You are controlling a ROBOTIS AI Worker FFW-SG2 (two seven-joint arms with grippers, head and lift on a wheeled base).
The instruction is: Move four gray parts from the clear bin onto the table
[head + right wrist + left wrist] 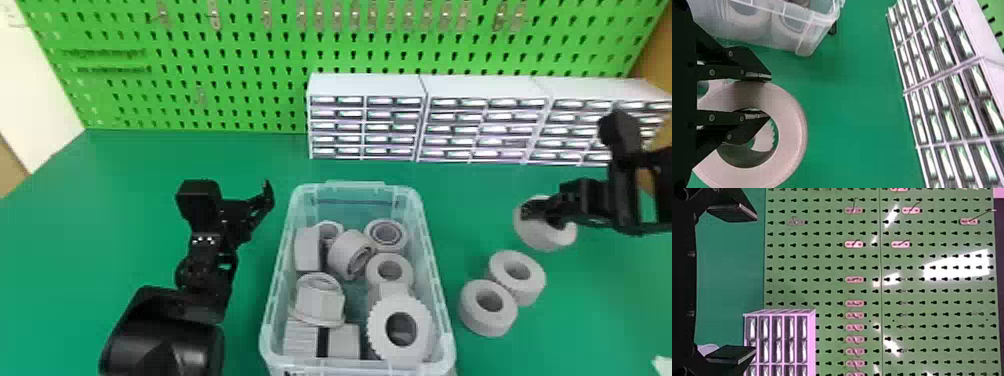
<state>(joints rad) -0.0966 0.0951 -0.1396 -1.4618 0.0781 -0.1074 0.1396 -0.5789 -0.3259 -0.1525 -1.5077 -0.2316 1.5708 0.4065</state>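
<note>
My right gripper point(546, 216) is at the table's right side, closed around the wall of a gray ring point(537, 237). In the right wrist view, one finger of the gripper point(760, 96) is inside the hole of the ring point(793, 133) and the other lies against its outside. Two more gray rings, a rear one point(536, 282) and a front one point(487, 325), lie side by side on the table. The clear bin point(436, 265) holds several gray parts point(345, 252). Left of the bin, my left gripper point(237, 197) stands open; the left wrist view shows the gripper point(744, 284) with nothing between its fingers.
White drawer cabinets point(367, 85) stand along the back right of the green table point(150, 165), before a green pegboard point(240, 65). A small white item point(664, 366) is at the lower right edge.
</note>
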